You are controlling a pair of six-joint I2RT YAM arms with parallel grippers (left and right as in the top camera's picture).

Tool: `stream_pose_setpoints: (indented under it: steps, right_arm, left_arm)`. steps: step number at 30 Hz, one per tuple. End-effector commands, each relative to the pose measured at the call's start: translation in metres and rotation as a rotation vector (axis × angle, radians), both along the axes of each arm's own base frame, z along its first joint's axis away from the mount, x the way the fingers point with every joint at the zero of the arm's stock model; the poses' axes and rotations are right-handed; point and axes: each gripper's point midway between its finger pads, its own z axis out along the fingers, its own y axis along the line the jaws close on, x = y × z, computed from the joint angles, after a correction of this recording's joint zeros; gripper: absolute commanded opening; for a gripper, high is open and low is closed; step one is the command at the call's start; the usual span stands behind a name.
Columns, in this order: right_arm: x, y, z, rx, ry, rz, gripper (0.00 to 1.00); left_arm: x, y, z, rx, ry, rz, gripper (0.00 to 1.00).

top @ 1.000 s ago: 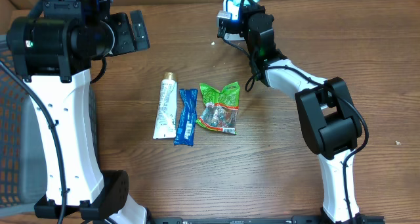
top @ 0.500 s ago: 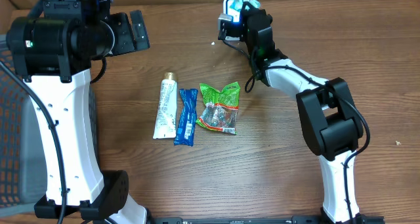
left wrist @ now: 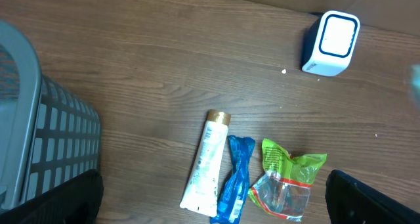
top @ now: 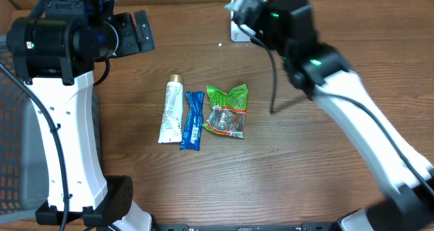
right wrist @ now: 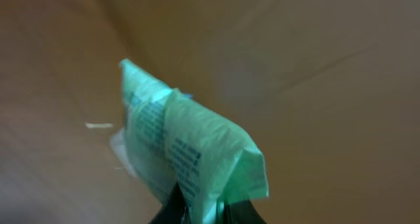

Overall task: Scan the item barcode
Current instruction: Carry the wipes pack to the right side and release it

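Brown backdrop (right wrist: 315, 66), creased mint-green printed packet (right wrist: 190, 152)

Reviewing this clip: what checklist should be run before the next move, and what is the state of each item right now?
1. Grip: right gripper shut on green packet: ok.
2. Target: scanner in view on the table, nothing lying in front of it: ok.
3. Barcode turned toward scanner: cannot tell; the packet's print is blurred.
4. Spare arm: left gripper open, empty, away from the scanner: ok.
5. Waiting items: white tube, blue packet and clear bag lie mid-table, apart from the scanner: ok.
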Motion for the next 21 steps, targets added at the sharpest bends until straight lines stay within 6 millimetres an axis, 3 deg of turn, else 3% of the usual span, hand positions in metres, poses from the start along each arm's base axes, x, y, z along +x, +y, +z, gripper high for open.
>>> stream_pose_setpoints:
  steps: [1, 6, 11, 16, 17, 21]
  right_arm:
    - [-0.065, 0.023, 0.005, 0.434, 0.387, 0.133, 0.04]
    - [-0.108, 0.002, -0.035, 0.535, 0.757, 0.108, 0.04]
    - [-0.105, -0.052, -0.08, 0.62, 0.912, -0.126, 0.04]
    - [-0.083, -0.139, -0.119, 0.842, 0.958, -0.521, 0.04]
    - [-0.077, -0.167, -0.13, 0.916, 0.944, -0.618, 0.04]
    - [-0.073, -0.244, -0.163, 1.083, 0.866, -0.872, 0.04]
  left_arm:
    - [0.0, 0.001, 0.0, -0.001, -0.003, 0.016, 1.0]
    - [0.0, 0.001, 0.0, -0.001, -0.003, 0.016, 1.0]
    - [0.0, 0.001, 0.0, -0.001, -0.003, 0.016, 1.0]
    - [0.0, 0.001, 0.0, -0.001, -0.003, 0.016, 1.0]
    - [0.0, 0.001, 0.0, -0.001, -0.003, 0.016, 1.0]
    - [0.0, 0.001, 0.0, -0.001, -0.003, 0.016, 1.0]
